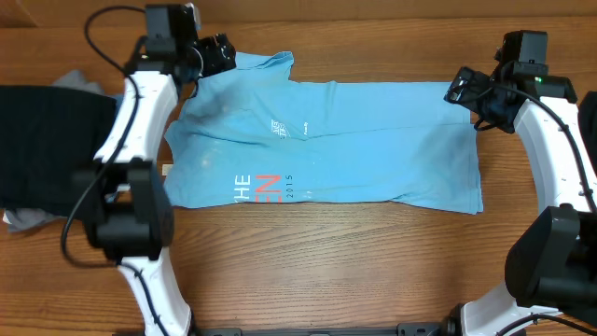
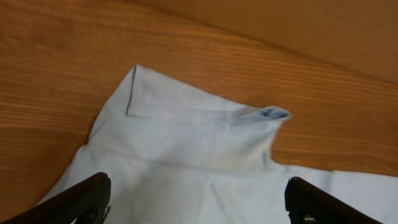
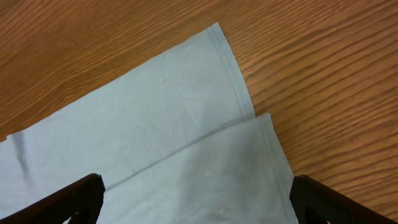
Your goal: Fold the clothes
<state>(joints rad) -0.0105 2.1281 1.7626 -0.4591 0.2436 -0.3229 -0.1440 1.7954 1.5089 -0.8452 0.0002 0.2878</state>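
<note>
The left arm covers part of the blue shirt's left side. Its white-and-red lettering reads only in part, and the small print above it is too small to read. The black garment runs off the left edge and hides most of a grey cloth. In the wrist views the bottom edge cuts off the left gripper, the right gripper and the shirt.

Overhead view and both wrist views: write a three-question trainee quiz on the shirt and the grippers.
1. True or false: the left gripper is shut on the light blue T-shirt.
2. The black garment lies: A) to the T-shirt's left; B) to its right; C) on it.
3. Which T-shirt corner is the right gripper over?
Key: 1 false, it is open; 2 A; 3 the far right corner.
</note>
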